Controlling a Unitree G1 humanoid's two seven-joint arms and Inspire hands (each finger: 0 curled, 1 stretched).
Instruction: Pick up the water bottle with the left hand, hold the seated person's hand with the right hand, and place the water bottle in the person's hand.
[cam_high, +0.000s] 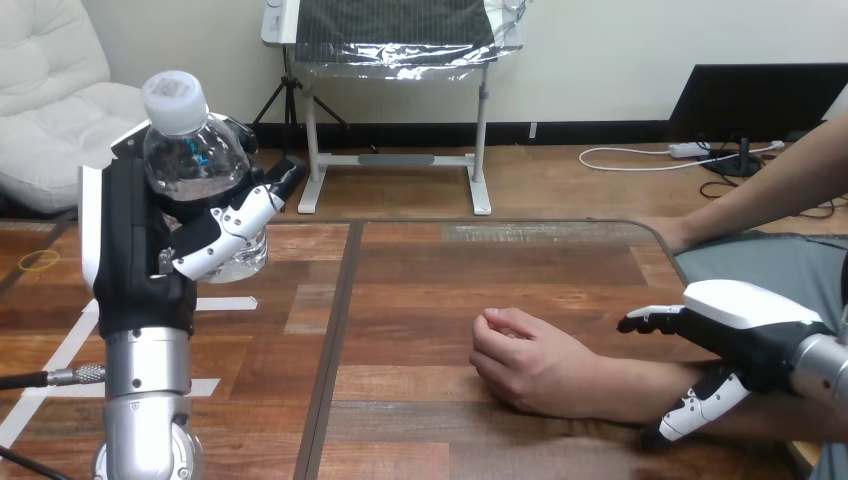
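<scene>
Water bottle (190, 160), just the one, upright, high over the table (400, 300) at left, clamped in the curled fingers and thumb of the left hand (140, 250). Two hands from the person: near hand (525, 360) loosely fisted mid-table, far hand (668, 232) at the table's far right edge. Right hand (745, 325) over the near forearm, fingers stretched, not closed round it.

The robot's left hand (150, 255), raised at the view's left, curls its fingers round a clear plastic water bottle with a white cap (190, 145), held upright above the wooden surface (420, 290). The person's hand (530, 365) rests loosely curled on the surface. The right hand (745, 325) straddles the person's forearm (625, 390), fingers straight beyond it, thumb on its near side.
</scene>
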